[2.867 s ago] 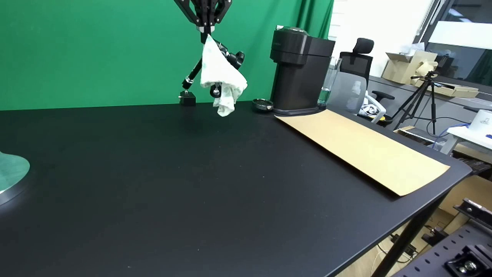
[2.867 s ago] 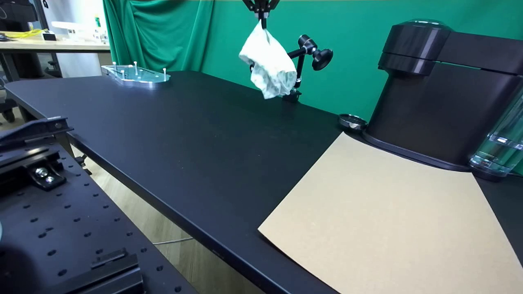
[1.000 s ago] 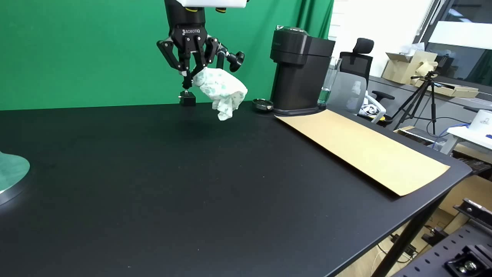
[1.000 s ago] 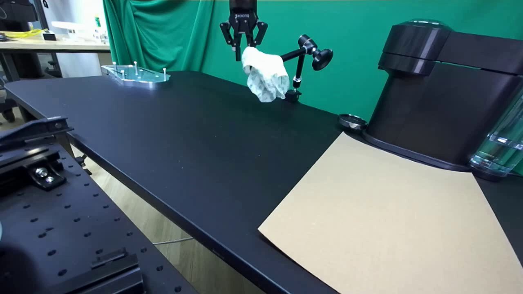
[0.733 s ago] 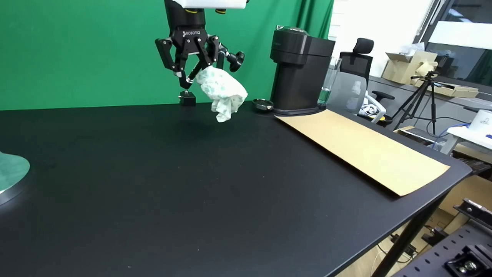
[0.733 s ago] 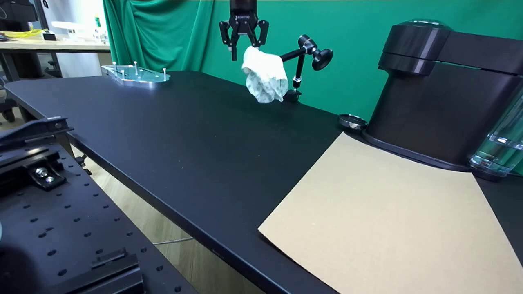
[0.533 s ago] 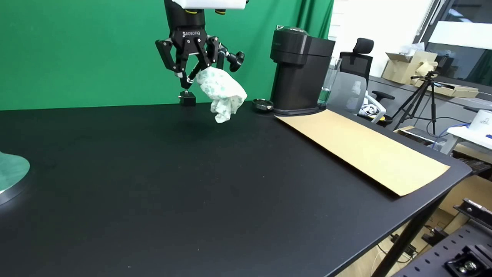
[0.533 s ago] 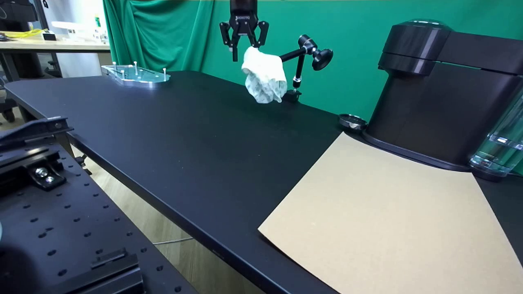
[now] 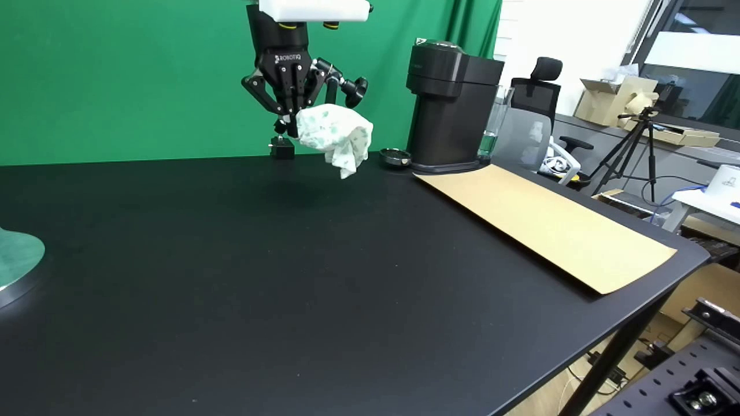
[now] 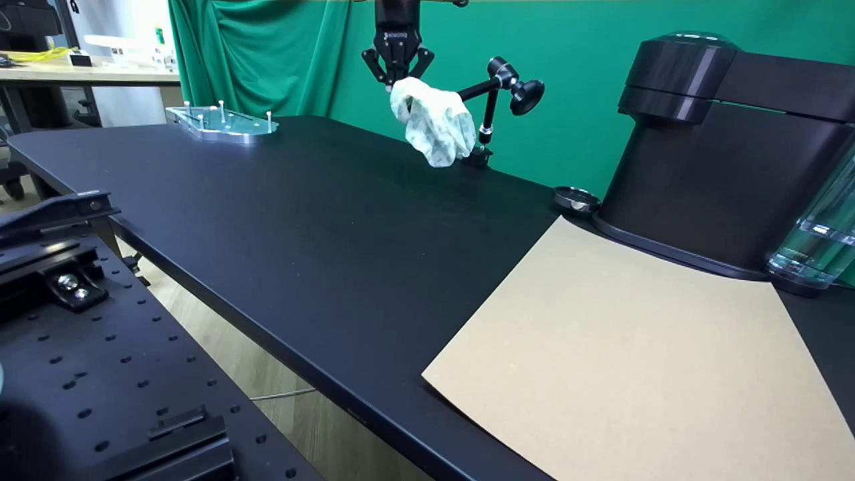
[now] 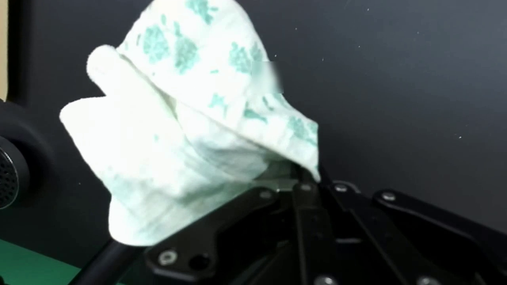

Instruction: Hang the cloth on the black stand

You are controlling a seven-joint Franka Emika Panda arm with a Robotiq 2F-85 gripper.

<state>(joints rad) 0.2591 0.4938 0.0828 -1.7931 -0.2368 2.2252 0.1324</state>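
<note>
Arm pointing down, jaws pinching edge of cloth draped over black stand.

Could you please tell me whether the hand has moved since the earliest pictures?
Yes. In both exterior views, the hand is now lower and farther to the picture's left, judged against the coffee machine.
</note>
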